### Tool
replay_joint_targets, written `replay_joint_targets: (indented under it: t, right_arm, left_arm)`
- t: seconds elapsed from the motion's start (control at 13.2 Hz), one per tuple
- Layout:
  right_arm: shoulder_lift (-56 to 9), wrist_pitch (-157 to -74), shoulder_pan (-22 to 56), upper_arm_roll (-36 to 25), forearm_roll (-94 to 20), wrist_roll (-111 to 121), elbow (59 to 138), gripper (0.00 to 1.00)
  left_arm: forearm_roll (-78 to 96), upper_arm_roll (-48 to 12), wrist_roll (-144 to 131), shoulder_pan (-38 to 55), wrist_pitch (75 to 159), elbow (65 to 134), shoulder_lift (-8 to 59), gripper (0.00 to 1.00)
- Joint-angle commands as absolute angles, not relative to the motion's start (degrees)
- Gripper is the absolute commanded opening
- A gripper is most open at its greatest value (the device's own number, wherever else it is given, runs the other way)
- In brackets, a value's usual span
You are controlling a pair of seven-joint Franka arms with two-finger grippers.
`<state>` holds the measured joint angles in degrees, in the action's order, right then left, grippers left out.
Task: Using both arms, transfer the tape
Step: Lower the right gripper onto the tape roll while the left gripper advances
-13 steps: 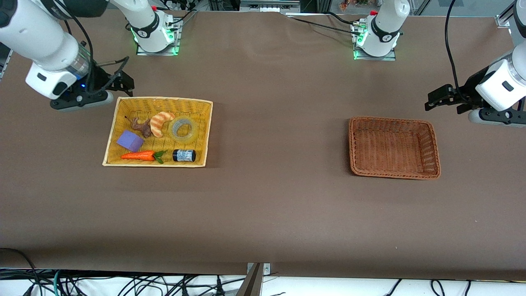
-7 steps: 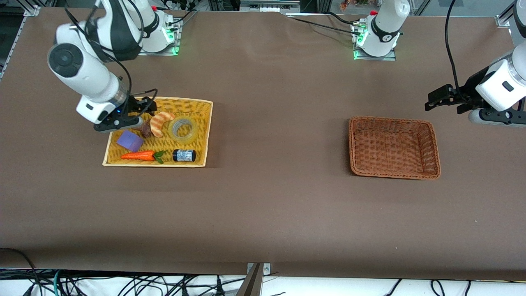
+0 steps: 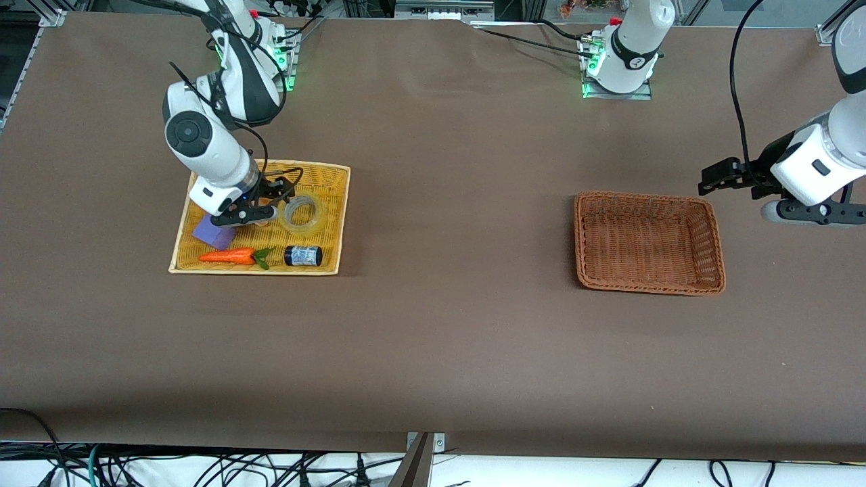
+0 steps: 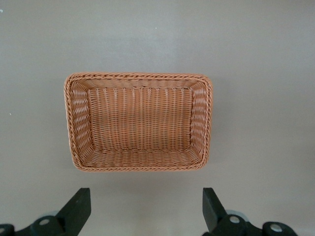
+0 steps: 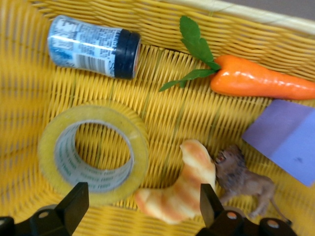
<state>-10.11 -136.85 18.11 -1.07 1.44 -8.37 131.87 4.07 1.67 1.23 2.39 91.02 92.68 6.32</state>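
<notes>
You are looking at the pick-up stage: the tape [image 3: 302, 212] is lying flat on its side in the yellow basket [image 3: 338, 223], at the right arm's end of the counter [image 3: 446, 338]. The small blue-labelled cylinder [image 3: 302, 256] is lying nearer the front camera than the tape, and the striped croissant-shaped toy [image 5: 184, 189] is sitting just beside the roll, with the brown lion figure [image 5: 243, 181] touching that toy.

The right gripper [image 3: 276, 191] is hanging over the yellow basket, jaws spread wide and holding nothing. In the right wrist view its fingertips [image 5: 74, 201] are straddling part of the roll together with the croissant toy, so the alignment is looking off.

The left gripper [image 3: 718, 175] is waiting over bare counter beside the empty brown basket [image 3: 707, 223], jaws also wide apart with nothing between them.

Notes for doing this step well:
- You should be shifting the right gripper toward the roll so the jaws are bracketing one wall of the ring only, one finger inside the grey core.
- Keep clear of the croissant toy; catching it would likely be spoiling the grip.
- Descend straight, since the roll is lying flat and could be sliding on the weave.
- Leave the opposite rim free for the left gripper to be taking at handover.

The carrot [image 3: 230, 256] and purple block [image 3: 211, 234] are lying well clear of the roll.
</notes>
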Motion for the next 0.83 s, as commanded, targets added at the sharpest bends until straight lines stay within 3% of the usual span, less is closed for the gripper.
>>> replay_joint_targets:
  t: [0.0, 0.15, 0.23, 0.38, 0.6, 0.68, 0.76]
  right_arm:
    - [-12.6, -141.7, 17.8, -0.6, 2.2, -10.2, 133.6, 1.0]
    - [-13.7, -144.0, 17.8, -0.6, 2.2, -10.3, 134.6, 0.96]
    - [-14.1, -144.2, 17.8, -0.6, 2.1, -10.3, 134.6, 0.87]
    - [-14.8, -144.6, 17.8, -0.6, 1.9, -10.3, 134.6, 0.62]
    - [-14.9, -144.3, 17.9, -0.3, 1.5, -10.4, 134.6, 0.1]
    - [-14.3, -143.8, 17.8, 0.7, 1.5, -11.9, 134.4, 0.0]
    - [-13.0, -143.2, 17.8, 1.7, 1.7, -13.0, 133.7, 0.0]
  left_arm:
    - [2.8, 1.8, 1.8, 2.5, 90.4, 89.3, 9.5, 1.0]
    - [2.9, 1.8, 1.8, 2.5, 90.4, 88.7, 10.4, 1.0]
    - [2.9, 1.8, 1.8, 2.5, 90.4, 88.6, 11.2, 1.0]
    - [2.9, 1.8, 1.8, 2.4, 90.4, 88.6, 11.9, 1.0]
    - [2.7, 1.9, 1.8, 2.3, 90.4, 88.5, 12.9, 1.0]
    - [3.2, 1.9, 1.8, 2.0, 90.4, 88.5, 13.0, 1.0]
    - [3.6, 1.9, 1.8, 1.7, 90.4, 88.5, 13.0, 1.0]
